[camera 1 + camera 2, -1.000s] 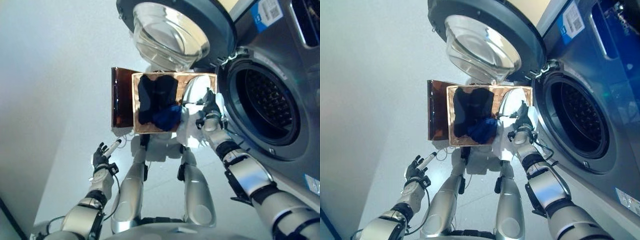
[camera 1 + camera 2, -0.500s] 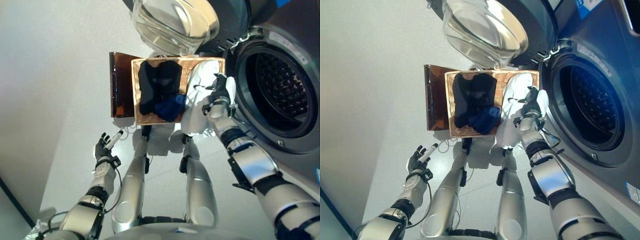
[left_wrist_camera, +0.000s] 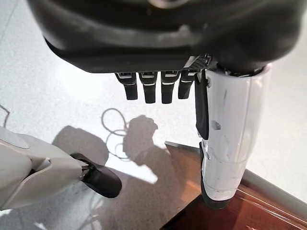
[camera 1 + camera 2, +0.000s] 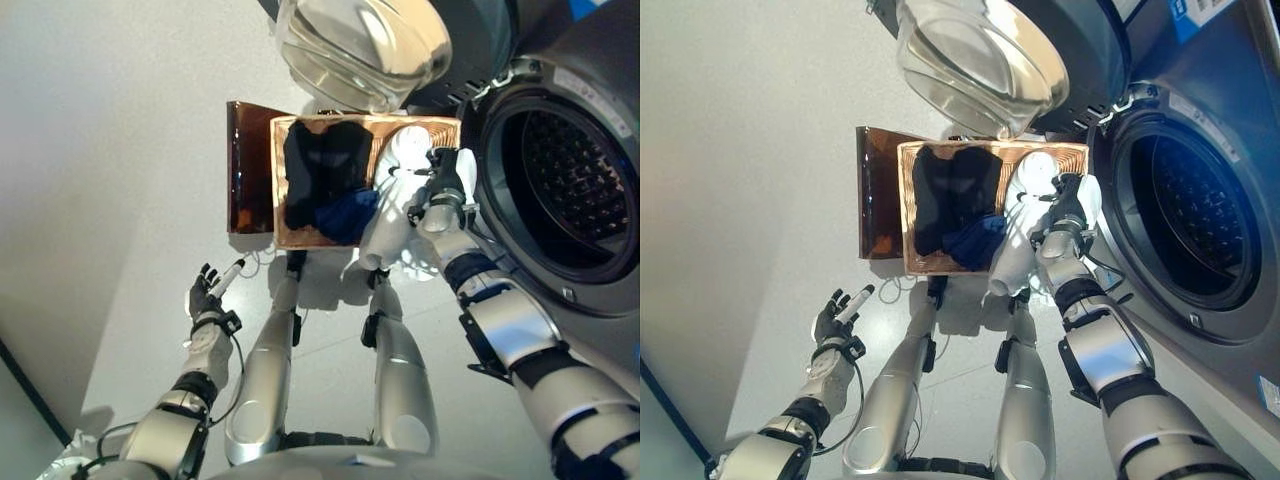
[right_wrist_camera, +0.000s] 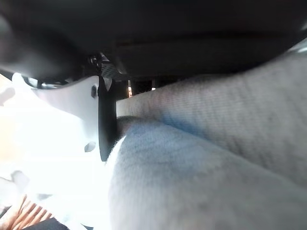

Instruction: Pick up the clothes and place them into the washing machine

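Note:
My right hand (image 4: 445, 190) is shut on a white garment (image 4: 385, 225) and grips it at the basket's right edge, just left of the washing machine's open drum (image 4: 570, 180). The garment hangs down past the basket's near rim. In the right wrist view the pale cloth (image 5: 216, 158) lies against the hand beside the white thumb cover (image 5: 72, 110). The wicker basket (image 4: 440, 130) holds dark clothes (image 4: 320, 170) and a blue cloth (image 4: 345, 212). My left hand (image 4: 208, 295) is open and empty, low at the left over the floor, with straight fingers (image 3: 148, 88).
The basket rests on a dark brown box (image 4: 248, 170). The machine's round glass door (image 4: 360, 50) stands open above the basket. Pale floor lies to the left.
My right hand has stayed nearly in place and closed on the white garment, which still lies over the basket's rim. The view has shifted. The left hand has stayed put.

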Motion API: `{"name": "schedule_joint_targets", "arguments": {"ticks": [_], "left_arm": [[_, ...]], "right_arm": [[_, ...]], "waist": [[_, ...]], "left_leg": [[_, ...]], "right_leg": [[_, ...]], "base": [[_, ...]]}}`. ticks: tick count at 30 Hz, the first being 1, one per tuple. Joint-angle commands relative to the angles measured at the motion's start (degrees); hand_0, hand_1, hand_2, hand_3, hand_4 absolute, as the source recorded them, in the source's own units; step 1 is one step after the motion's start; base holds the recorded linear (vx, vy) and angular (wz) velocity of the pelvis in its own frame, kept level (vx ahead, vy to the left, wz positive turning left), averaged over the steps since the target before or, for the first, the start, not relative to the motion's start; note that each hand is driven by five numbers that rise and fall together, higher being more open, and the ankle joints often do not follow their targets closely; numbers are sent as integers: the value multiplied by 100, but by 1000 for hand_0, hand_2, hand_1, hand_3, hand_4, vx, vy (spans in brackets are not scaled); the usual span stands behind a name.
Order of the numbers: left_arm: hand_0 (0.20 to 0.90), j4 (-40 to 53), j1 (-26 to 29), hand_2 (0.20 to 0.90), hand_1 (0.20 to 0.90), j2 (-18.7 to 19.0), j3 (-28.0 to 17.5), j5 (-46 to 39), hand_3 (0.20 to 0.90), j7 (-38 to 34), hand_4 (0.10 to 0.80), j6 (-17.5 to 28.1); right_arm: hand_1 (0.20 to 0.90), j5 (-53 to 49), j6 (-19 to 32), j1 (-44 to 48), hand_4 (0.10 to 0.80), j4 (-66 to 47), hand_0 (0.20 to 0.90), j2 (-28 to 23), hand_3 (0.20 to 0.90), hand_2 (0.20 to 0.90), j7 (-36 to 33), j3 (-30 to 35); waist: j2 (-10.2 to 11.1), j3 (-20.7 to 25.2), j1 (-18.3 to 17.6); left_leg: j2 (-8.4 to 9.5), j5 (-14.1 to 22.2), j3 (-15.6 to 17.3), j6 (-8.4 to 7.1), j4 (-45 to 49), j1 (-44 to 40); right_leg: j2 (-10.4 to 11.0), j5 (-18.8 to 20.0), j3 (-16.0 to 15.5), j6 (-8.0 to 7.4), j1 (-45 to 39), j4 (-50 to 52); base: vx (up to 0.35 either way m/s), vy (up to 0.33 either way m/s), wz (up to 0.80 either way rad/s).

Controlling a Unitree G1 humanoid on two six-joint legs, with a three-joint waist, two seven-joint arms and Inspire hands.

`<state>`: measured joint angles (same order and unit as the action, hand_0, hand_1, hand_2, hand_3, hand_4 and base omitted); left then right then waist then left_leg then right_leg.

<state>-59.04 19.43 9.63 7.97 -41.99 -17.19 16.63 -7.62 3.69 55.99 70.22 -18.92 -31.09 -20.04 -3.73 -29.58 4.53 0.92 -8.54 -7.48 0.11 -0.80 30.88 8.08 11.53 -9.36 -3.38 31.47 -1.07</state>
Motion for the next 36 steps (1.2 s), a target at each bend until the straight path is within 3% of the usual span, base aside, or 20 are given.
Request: {"name": "schedule_joint_targets", "arguments": {"ticks": [1, 6, 17, 27, 36], "left_arm": [[900, 16, -313, 900, 900, 181, -24, -19, 900, -203, 800, 226], [900, -99, -302, 900, 900, 184, -77, 15, 900, -180, 800, 190], [900, -43, -566, 900, 900, 69, -277, 90, 900, -208, 800, 248], [900, 195, -906, 900, 900, -95, -375, 23, 900, -91, 800, 319], [900, 211, -1040, 900, 900, -210, -283, -150, 900, 25, 800, 344]], "right_arm": [[200, 64, 172, 255, 300, -195, 200, -62, 200, 200, -49, -60], [200, -233, 337, 67, 300, -495, 200, -47, 200, 200, -10, 88], [200, -1332, 1198, -1521, 300, -2471, 200, 377, 200, 200, 27, 786], [200, -2501, 1783, -3175, 300, -3861, 200, 597, 200, 200, 760, 1094], [200, -4038, 2333, -3364, 300, -4018, 200, 989, 200, 200, 1172, 1533]], "waist": [[-234, -21, -54], [-238, -21, -93], [-150, 244, -333], [-70, 528, -574], [-176, 552, -617]], "left_leg": [[73, 22, 89, -239, -124, -132], [64, 39, 144, -248, -128, -240], [39, 285, 410, -226, 46, -592], [24, 465, 581, -168, 84, -905], [14, 486, 691, -149, -8, -1043]], "right_leg": [[291, -682, 272, -379, -76, 822], [288, -664, 294, -384, -174, 786], [294, -584, 413, -428, -567, 596], [302, -555, 555, -470, -824, 497], [272, -558, 625, -478, -859, 447]], "base": [[-7, -4, -6], [-1, -1, -7], [25, 19, -9], [42, 18, -11], [34, 4, -14]]}}
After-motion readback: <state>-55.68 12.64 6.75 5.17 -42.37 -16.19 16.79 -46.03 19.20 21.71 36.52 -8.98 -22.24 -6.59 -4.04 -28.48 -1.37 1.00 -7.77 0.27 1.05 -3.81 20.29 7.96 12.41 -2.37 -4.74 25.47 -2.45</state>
